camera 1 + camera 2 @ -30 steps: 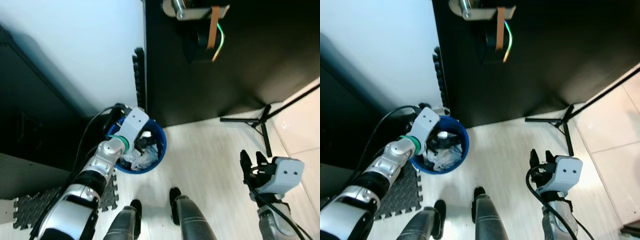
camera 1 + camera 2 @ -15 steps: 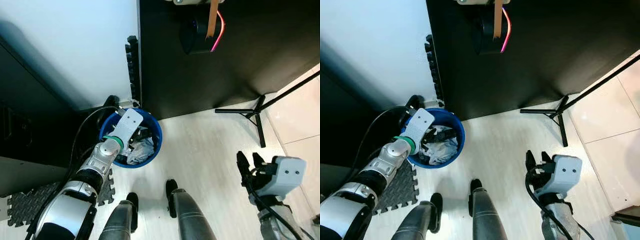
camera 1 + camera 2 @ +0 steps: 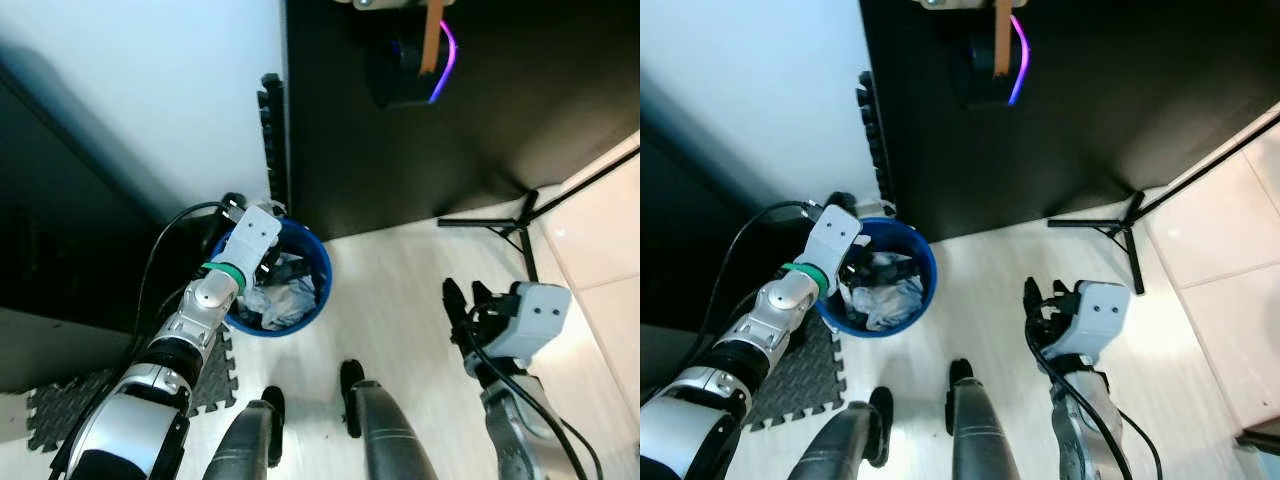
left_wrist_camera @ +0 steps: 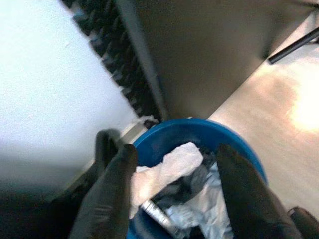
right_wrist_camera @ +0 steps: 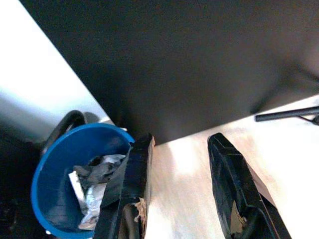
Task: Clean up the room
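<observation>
Down at my left, against the white wall [image 3: 150, 90], I see the blue waste bin [image 3: 318, 290] standing on the pale floor [image 3: 400, 300], just beside the black door [image 3: 480, 120]. It holds crumpled white paper [image 4: 172, 162] and some dark scraps, and the paper lies between and just beyond my left fingers [image 4: 107, 199]. My left gripper [image 4: 172, 191] hangs over the near-left rim of the bin, its two black fingers spread apart with nothing between them. A black cable [image 3: 165, 265] loops along that arm, and a dark foam mat [image 3: 60, 420] with toothed edges lies on the floor at the near left.

My right gripper [image 5: 182, 191] hovers above bare floor to the right of the bin, well apart from it, pointing toward the door. Its fingers also stand apart and empty.

A black tripod stand [image 3: 520, 225] rests on the floor at the far right, at the foot of the door. Higher on the door I can make out a dark fitting with an orange strap [image 3: 433, 40] and a purple glow beside it. My two legs show at the near edge.
</observation>
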Robot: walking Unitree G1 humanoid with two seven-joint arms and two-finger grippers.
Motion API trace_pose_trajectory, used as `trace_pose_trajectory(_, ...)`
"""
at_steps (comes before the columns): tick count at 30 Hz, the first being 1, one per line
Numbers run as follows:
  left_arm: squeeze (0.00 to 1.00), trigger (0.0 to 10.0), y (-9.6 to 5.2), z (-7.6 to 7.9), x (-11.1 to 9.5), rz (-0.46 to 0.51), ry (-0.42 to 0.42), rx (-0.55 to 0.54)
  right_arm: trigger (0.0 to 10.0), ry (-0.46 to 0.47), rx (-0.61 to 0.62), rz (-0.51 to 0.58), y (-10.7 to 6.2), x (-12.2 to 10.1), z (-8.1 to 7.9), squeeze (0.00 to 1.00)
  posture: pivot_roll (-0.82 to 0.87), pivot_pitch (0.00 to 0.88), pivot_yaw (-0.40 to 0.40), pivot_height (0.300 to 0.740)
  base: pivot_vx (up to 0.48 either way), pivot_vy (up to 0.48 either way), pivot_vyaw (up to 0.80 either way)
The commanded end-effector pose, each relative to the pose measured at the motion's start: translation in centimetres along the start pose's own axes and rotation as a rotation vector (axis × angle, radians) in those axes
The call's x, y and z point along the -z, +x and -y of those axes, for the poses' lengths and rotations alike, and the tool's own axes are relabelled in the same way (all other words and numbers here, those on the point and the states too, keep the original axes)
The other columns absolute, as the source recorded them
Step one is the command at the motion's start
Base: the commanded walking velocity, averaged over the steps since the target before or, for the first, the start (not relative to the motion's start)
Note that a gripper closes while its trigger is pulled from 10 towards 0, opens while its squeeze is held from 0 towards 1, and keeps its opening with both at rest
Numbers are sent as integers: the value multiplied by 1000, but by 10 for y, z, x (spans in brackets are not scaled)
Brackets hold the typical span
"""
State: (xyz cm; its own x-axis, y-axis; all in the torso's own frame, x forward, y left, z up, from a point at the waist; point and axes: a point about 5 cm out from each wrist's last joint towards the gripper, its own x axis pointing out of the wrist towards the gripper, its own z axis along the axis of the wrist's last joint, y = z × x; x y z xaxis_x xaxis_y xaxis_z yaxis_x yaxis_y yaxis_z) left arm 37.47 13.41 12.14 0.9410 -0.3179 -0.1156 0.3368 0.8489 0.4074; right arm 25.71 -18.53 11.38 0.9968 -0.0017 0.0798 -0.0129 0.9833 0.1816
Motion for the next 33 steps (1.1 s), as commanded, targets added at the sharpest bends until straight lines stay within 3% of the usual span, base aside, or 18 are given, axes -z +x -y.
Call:
trace_pose_trajectory(1, 1000, 10000, -6, 7, 15, -51, -1, 31, 10000, 6, 34, -47, -7, 13, 6, 0, -134, 353, 81, 720, 0, 0, 0)
trace_pose_trajectory(4, 1000, 10000, -6, 11, 12, -44, -152, 107, 10000, 18, 27, -43, -3, 15, 1, 0, -118, 333, 93, 720, 0, 0, 0)
trace_pose_trajectory(7, 1000, 10000, -6, 16, 11, -43, -164, 169, 10000, 23, 23, -40, 0, 15, -1, 0, -110, 326, 98, 720, 0, 0, 0)
trace_pose_trajectory(8, 0, 10000, -6, 20, 9, -40, -189, 218, 10000, 27, 21, -38, 2, 15, -2, 0, -104, 321, 102, 720, 0, 0, 0)
trace_pose_trajectory(9, 1000, 10000, -5, 22, 7, -38, -166, 243, 10000, 31, 20, -35, 4, 16, -4, 0, -101, 316, 107, 720, 0, 0, 0)
trace_pose_trajectory(10, 1000, 10000, -5, 22, 7, -36, -136, 249, 10000, 34, 19, -32, 5, 16, -5, 0, -101, 316, 107, 720, 0, 0, 0)
trace_pose_trajectory(11, 0, 10000, -5, 21, 5, -23, -125, 238, 10000, 36, 19, -29, 7, 16, -6, 0, -100, 312, 110, 720, 0, 0, 0)
trace_pose_trajectory(14, 0, 10000, -4, 21, 3, -14, -143, 242, 10000, 37, 18, -25, 8, 17, -7, 0, -100, 311, 112, 720, 0, 0, 0)
trace_pose_trajectory(15, 1000, 10000, -4, 21, 3, -9, -153, 258, 10000, 38, 18, -24, 9, 18, -7, 0, -101, 309, 114, 720, 0, 0, 0)
trace_pose_trajectory(20, 1000, 10000, -3, 17, 6, -51, -110, 216, 10000, 38, 20, -20, 9, 19, -7, 0, -102, 307, 115, 720, 0, 0, 0)
trace_pose_trajectory(21, 0, 10000, -4, 17, 6, -30, -56, 221, 10000, 39, 22, -20, 9, 19, -6, 0, -103, 306, 115, 720, 0, 0, 0)
trace_pose_trajectory(22, 0, 10000, -4, 17, 6, -30, -56, 221, 10000, 39, 22, -20, 9, 19, -6, 0, -103, 306, 115, 720, 0, 0, 0)
trace_pose_trajectory(23, 0, 0, -6, 22, 4, -6, -28, 277, 10000, 38, 24, -21, 9, 20, -6, 0, -106, 302, 113, 720, 0, 0, 0)
trace_pose_trajectory(24, 0, 7569, -6, 25, 5, -22, -22, 296, 10000, 37, 25, -21, 9, 20, -5, 0, -103, 302, 114, 720, 0, 0, 0)
trace_pose_trajectory(25, 0, 10000, -5, 27, 5, -24, -20, 309, 10000, 36, 25, -21, 9, 20, -5, 0, -105, 299, 114, 720, 0, 0, 0)
trace_pose_trajectory(28, 0, 10000, -4, 26, 5, -21, 12, 287, 10000, 35, 25, -19, 9, 21, -5, 0, -105, 299, 114, 720, 0, 0, 0)
trace_pose_trajectory(29, 0, 0, -5, 29, 5, -14, 17, 314, 10000, 35, 25, -18, 9, 21, -5, 0, -109, 297, 110, 720, 0, 0, 0)
trace_pose_trajectory(33, 0, 0, -6, 29, 5, 4, 15, 312, 10000, 33, 23, -16, 10, 21, -5, 0, -111, 290, 109, 720, 0, 0, 0)
